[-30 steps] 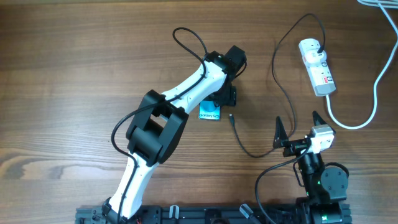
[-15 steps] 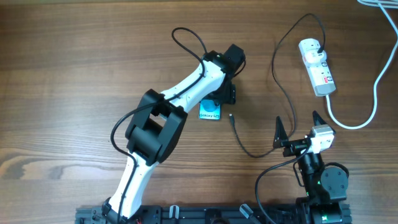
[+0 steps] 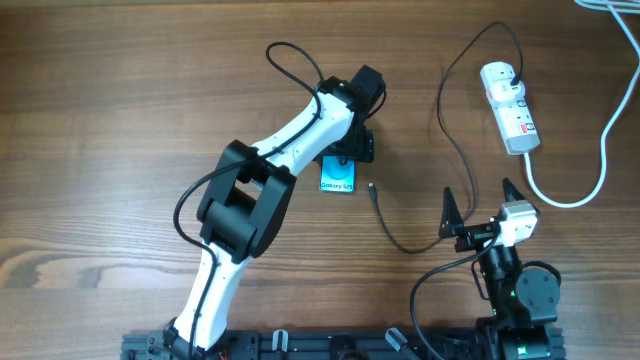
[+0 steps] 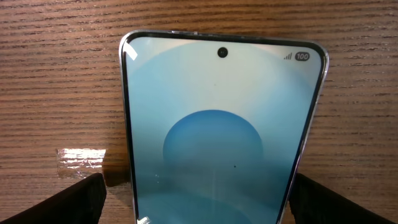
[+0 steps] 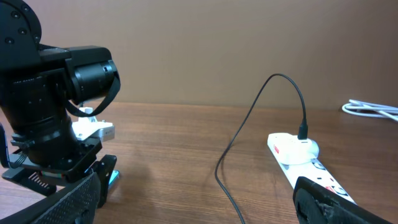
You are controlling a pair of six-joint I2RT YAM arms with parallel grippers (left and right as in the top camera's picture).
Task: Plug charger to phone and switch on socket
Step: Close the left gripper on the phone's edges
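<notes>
The phone [image 3: 338, 181] lies flat on the wooden table, its cyan screen up; it fills the left wrist view [image 4: 221, 112]. My left gripper [image 3: 352, 152] hovers over the phone's far end, open, one finger [image 4: 68, 202] on each side of the phone [image 4: 198, 208]. The charger's thin black cable [image 3: 447, 140] runs from the socket [image 3: 510, 108] down to its dark connector tip [image 3: 372, 187], which lies just right of the phone. My right gripper [image 3: 480, 203] is open and empty near the front right, and the cable [image 5: 249, 121] and socket [image 5: 305, 158] show ahead of it.
A thick white cord [image 3: 600, 150] loops from the socket to the table's right edge and back corner; it also shows in the right wrist view [image 5: 373, 109]. My left arm [image 3: 255, 195] stretches diagonally across the table's middle. A strip of clear tape [image 4: 81, 160] sits left of the phone.
My left wrist has shifted slightly left and away over the phone. The phone, cable and right arm have not moved.
</notes>
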